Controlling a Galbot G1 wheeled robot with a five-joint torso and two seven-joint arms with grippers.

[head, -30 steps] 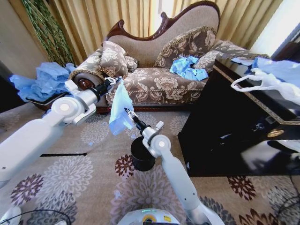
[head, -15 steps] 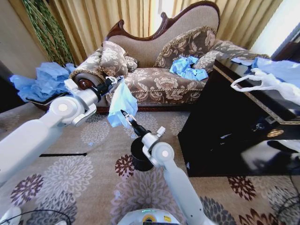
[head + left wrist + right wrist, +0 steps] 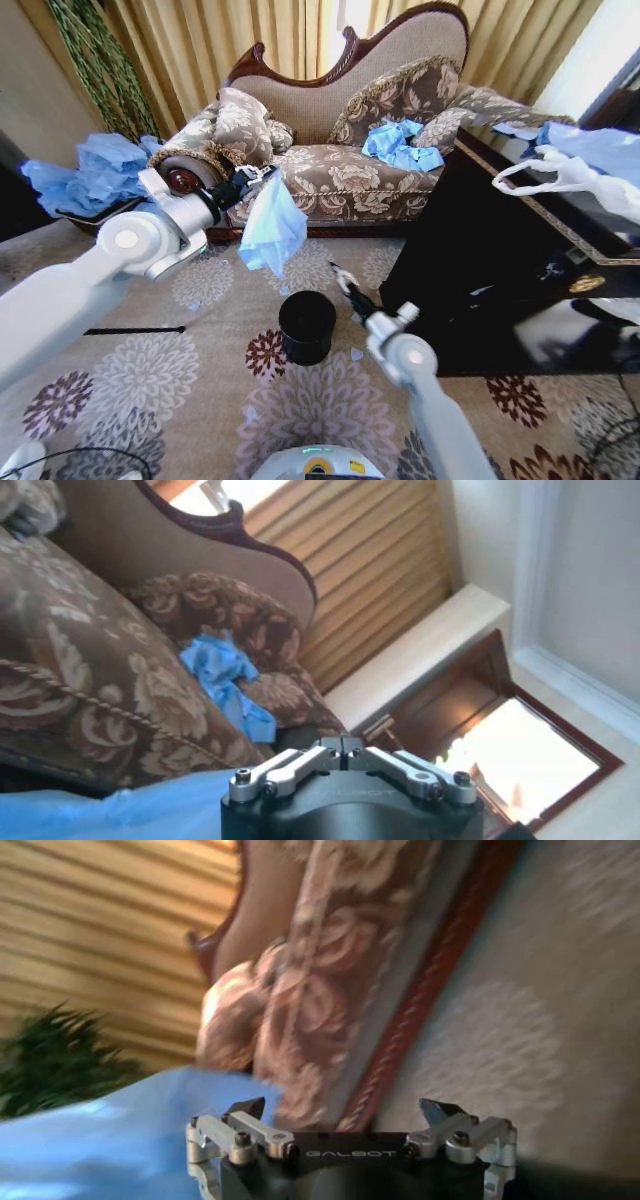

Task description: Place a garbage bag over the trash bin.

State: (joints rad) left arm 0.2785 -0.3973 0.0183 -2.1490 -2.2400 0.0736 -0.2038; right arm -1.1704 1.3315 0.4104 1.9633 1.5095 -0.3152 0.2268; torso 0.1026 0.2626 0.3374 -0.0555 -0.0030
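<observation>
Head view: left gripper [image 3: 262, 173] pinching garbage bag [image 3: 272, 226] aloft above trash bin [image 3: 307, 326]; right gripper [image 3: 338, 275] spread, empty, beside bin.

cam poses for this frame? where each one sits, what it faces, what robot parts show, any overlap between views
Head: on the robot's head, looking forward and down at trash bin, sofa; both arms show, left gripper holding garbage bag, right gripper open beside the bin.
Left wrist: faces sofa back, curtains; shut fingers.
Right wrist: faces sofa edge, carpet; spread fingers.
Shared: sofa, bag.
</observation>
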